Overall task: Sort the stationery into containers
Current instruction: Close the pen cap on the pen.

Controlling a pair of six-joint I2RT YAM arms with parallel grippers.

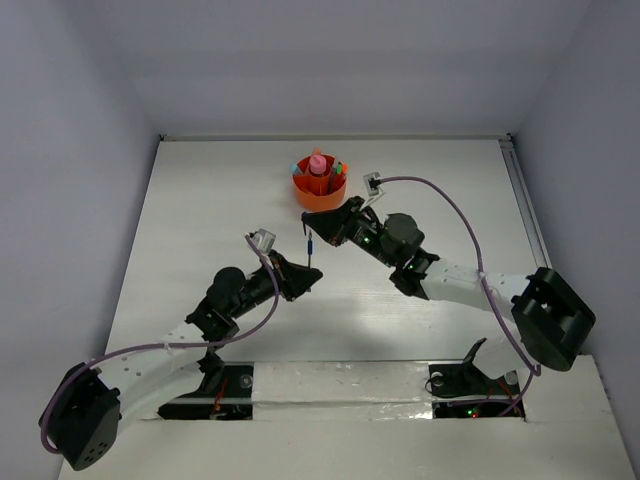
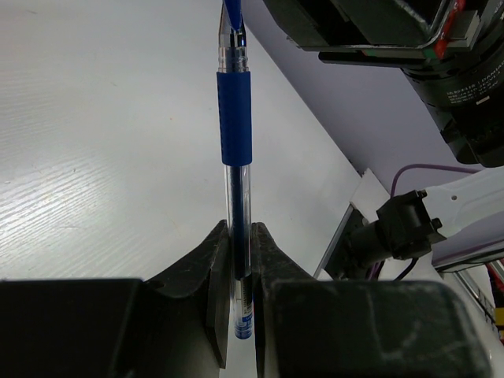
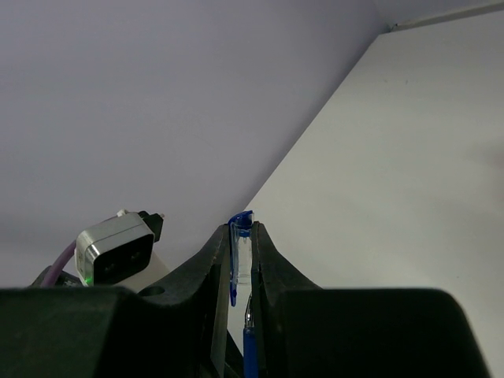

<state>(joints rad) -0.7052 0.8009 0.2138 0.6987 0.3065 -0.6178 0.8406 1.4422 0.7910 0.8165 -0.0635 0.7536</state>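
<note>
A blue pen [image 2: 235, 118] with a clear barrel and blue grip stands between my two grippers above the table [image 1: 309, 250]. My left gripper [image 1: 310, 272] is shut on its rear end [image 2: 239, 260]. My right gripper [image 1: 320, 228] is shut on the pen's clear cap with a blue clip [image 3: 240, 248], just above the pen's tip [image 3: 249, 315]. The round orange cup [image 1: 320, 190] with inner dividers stands at the back centre. It holds a pink bottle-like piece [image 1: 317, 163] and several small coloured items.
White walls close the table [image 1: 200, 220] at the back and both sides. A metal rail [image 1: 525, 200] runs along the right edge. The right arm's purple cable [image 1: 440, 195] arcs above the table right of the cup.
</note>
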